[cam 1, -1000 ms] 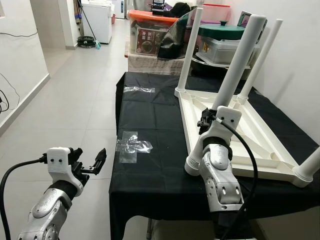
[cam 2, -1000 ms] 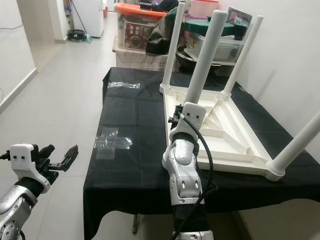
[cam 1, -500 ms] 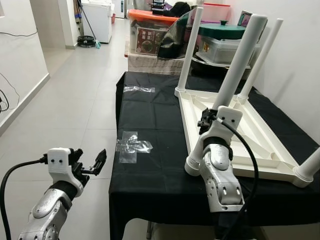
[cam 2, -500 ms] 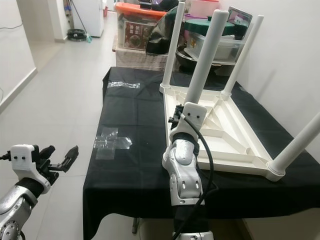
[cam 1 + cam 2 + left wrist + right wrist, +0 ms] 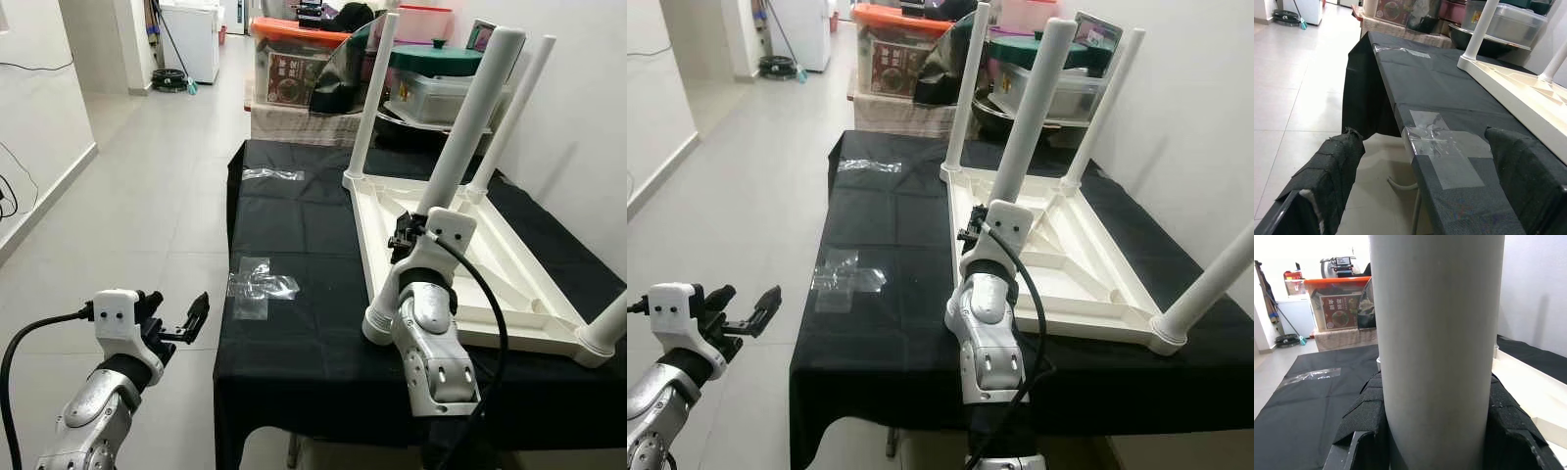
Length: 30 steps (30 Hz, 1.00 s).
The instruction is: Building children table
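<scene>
Right end effector (image 5: 1437,431): we see its two black fingers (image 5: 1364,418) clamped on the near white leg (image 5: 460,132), low on the shaft, just above the corner socket where that leg meets the tabletop.
Right arm (image 5: 431,333): silver, with a black cable looping beside it, it reaches forward over the near edge of the surface to the leg.
Left end effector (image 5: 191,318): we find its fingers (image 5: 1334,171) apart and empty, held out over the tiled floor (image 5: 147,186) to the left of the surface, near its front corner and clear of it.
Children table (image 5: 490,259): white plastic, lying upside down on the right half of the surface, underside ribs facing up.
Legs: four stand up from the corners; the grasped one leans a little away from us, two more (image 5: 375,93) rise at the far corners, and a fourth (image 5: 607,328) sits at the near right corner, cut off by the frame edge.
Surface (image 5: 294,245): covered by a black cloth that hangs over the sides.
Tape (image 5: 257,286): clear strips stuck on the cloth at the left edge, with another patch (image 5: 272,175) farther back.
Background: storage boxes (image 5: 294,64) and a lidded tub (image 5: 431,88) stacked beyond the far end of the surface; we also make out a white appliance (image 5: 191,34) down the hallway.
</scene>
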{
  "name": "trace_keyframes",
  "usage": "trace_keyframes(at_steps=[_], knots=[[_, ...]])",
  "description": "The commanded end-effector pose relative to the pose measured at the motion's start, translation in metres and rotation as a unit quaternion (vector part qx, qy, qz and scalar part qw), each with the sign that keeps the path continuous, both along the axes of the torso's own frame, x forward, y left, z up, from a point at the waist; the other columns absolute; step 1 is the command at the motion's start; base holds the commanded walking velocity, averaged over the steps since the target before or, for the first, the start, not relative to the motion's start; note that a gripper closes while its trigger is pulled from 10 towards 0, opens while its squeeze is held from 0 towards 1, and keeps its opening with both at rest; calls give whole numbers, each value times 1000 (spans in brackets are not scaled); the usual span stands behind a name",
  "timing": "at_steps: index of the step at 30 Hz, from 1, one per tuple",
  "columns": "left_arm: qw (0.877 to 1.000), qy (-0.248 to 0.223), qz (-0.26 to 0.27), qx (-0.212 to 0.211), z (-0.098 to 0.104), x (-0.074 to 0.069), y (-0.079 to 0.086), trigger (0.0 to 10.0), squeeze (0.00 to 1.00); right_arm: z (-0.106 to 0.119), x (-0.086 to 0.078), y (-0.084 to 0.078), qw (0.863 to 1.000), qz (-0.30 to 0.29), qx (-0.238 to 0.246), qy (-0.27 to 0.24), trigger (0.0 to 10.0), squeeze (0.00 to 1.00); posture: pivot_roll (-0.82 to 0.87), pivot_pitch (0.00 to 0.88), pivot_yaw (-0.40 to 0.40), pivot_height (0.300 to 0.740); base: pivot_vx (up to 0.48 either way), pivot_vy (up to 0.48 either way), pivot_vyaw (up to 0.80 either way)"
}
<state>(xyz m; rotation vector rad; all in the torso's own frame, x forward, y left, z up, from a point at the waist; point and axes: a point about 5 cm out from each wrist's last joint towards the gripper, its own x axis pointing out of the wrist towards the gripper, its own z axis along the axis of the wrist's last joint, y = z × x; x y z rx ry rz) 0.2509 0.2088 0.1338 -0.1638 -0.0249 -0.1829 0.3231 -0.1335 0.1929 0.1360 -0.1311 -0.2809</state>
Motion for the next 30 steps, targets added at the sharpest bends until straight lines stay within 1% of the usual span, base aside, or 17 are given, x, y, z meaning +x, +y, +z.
trace_keyframes(at_steps=[1, 15, 22, 30], knots=[[1000, -1, -7, 4, 0, 2, -3, 10000, 0, -27, -5, -23, 996, -54, 35, 62, 10000, 0, 65, 0, -75, 740, 0, 0, 0], [1000, 4, -15, 6, -1, 1, -4, 10000, 0, -26, -5, -22, 996, -53, 39, 62, 10000, 0, 67, 0, -75, 740, 0, 0, 0], [1000, 2, -19, 4, -1, 0, -5, 10000, 0, -27, -5, -22, 996, -52, 40, 63, 10000, 0, 67, 0, -75, 740, 266, 0, 0], [1000, -3, -19, 2, 1, 0, -5, 10000, 0, -28, -4, -22, 996, -49, 40, 67, 10000, 0, 68, 0, -76, 740, 0, 0, 0]])
